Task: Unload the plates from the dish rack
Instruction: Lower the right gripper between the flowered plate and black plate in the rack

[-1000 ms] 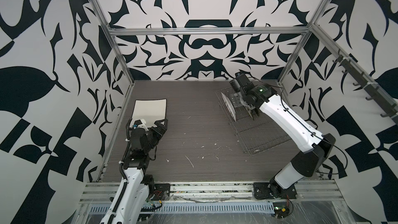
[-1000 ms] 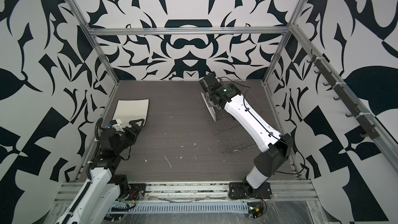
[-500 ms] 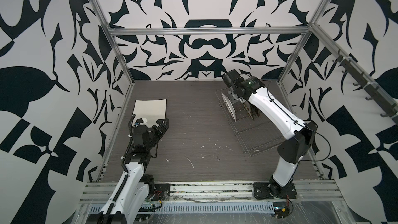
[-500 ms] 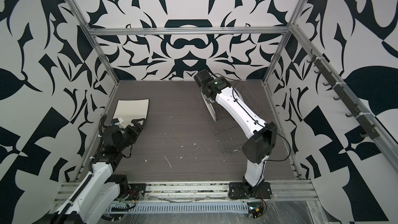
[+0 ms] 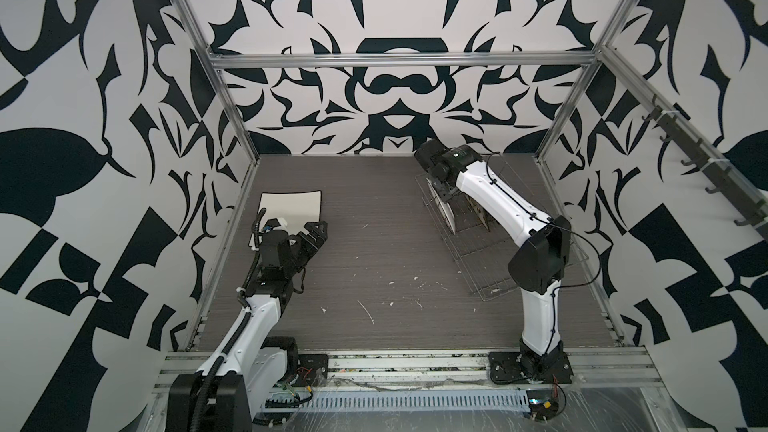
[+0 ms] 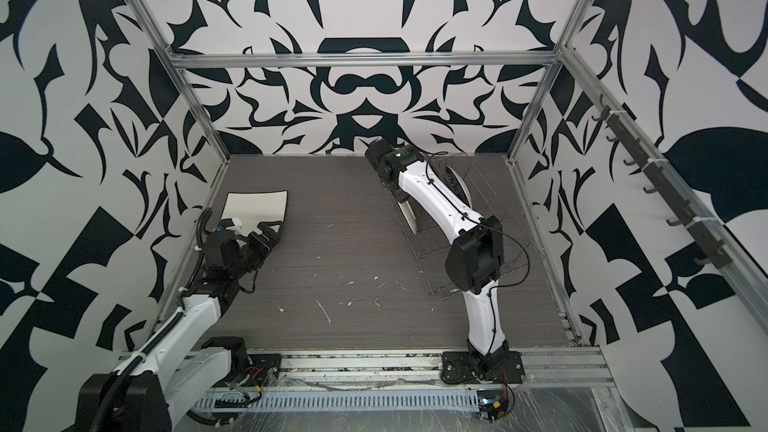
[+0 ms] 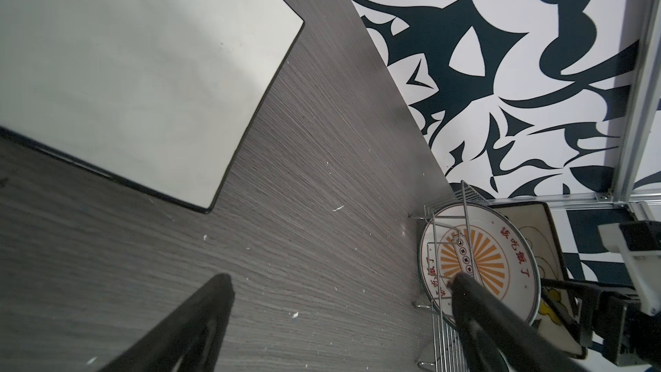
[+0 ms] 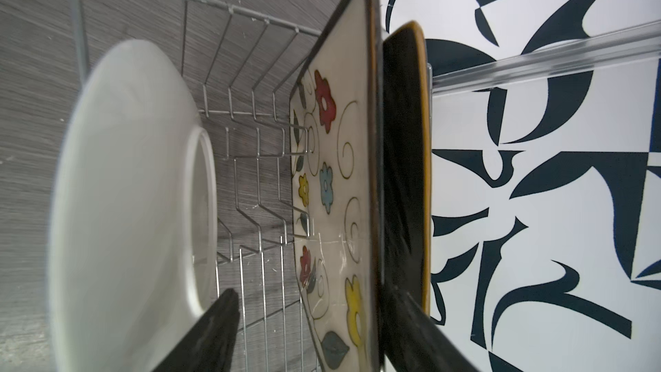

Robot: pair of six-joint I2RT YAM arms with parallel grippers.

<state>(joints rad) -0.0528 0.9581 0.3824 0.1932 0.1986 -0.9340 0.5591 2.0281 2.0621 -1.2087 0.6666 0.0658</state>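
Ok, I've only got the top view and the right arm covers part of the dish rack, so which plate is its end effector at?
Observer: The right end effector straddles the cream flowered square plate, jaws open, not gripping.
Operator: Anything behind it?
Observer: A black yellow-edged plate stands close behind it.
Operator: And the round plate's hidden face?
Observer: The round white plate shows an orange sunburst ringed by red characters.

round plate (image 7: 483,263) reads "该吃饭了" (red characters near its rim).
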